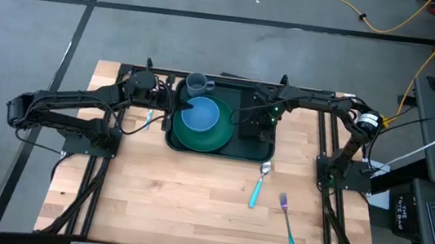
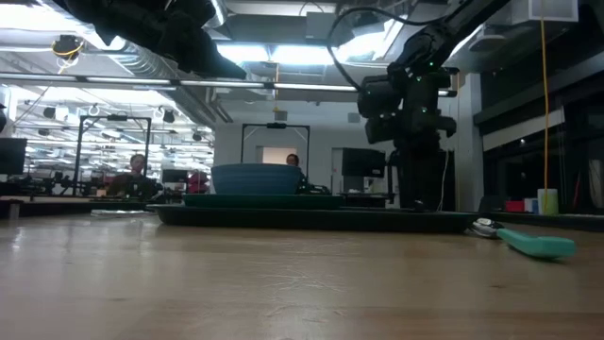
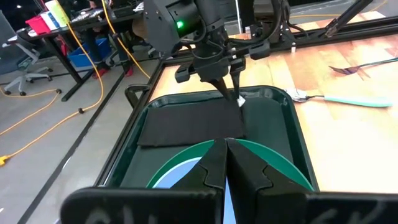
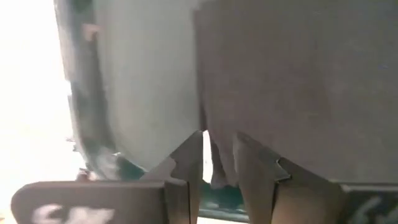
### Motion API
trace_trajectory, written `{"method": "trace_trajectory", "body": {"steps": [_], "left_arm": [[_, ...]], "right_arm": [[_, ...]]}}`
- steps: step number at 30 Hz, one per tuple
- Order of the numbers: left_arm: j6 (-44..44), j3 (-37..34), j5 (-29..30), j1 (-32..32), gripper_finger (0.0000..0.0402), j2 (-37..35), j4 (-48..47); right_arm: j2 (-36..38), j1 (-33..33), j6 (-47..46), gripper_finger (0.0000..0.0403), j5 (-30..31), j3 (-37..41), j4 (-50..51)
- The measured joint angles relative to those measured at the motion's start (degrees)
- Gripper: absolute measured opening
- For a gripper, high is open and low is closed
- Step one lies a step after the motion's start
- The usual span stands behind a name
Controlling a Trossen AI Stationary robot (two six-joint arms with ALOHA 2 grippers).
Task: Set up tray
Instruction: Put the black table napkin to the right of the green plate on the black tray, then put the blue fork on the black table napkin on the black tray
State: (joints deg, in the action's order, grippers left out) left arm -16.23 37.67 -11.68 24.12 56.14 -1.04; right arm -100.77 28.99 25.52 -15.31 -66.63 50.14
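Wooden slats make up the table (image 1: pixel 183 208) we work at, and the tray (image 1: pixel 259 150) sits at the middle of its far edge. On the tray we already have a green plate (image 1: pixel 217 141) with a blue bowl (image 1: pixel 199 114) on it, a grey cup (image 1: pixel 197 84) at the tray's far left corner, and a black napkin (image 3: pixel 189 121) spread over its right half.

Our right gripper (image 3: pixel 225 92) is down at the napkin's edge, fingers slightly parted with a fold of the cloth between them; whether they grip it or are letting go we cannot tell. Our left gripper (image 3: pixel 225 163) hangs clenched and empty above the plate's left side.

A spoon (image 1: pixel 259 186) with a teal handle lies on the table just off the tray's near right corner, and a fork (image 1: pixel 287 220) lies farther toward the near right. We judge the setting over halfway done: the cutlery is left to place.
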Motion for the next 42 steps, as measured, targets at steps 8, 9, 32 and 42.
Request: {"method": "trace_trajectory", "body": {"steps": [8,9,32,42], "left_arm": [[0.04,0.00,0.00,-0.02,0.0003,0.00,-0.02],[0.02,0.00,0.00,-0.01,0.0003,0.00,0.00],[-0.50,0.00,-0.09,1.93,0.0003,0.00,-3.13],[-4.93,0.00,-9.06,2.23,0.0003,0.00,-3.49]], "right_arm": [[0.02,0.00,-3.32,0.0125,-2.49,0.00,0.13],[0.02,0.01,-3.55,0.0132,-2.46,0.00,0.29],[14.83,-8.07,-13.64,0.0008,13.07,1.29,-6.19],[14.75,-21.62,-28.55,0.0005,21.23,1.31,-6.81]]}}
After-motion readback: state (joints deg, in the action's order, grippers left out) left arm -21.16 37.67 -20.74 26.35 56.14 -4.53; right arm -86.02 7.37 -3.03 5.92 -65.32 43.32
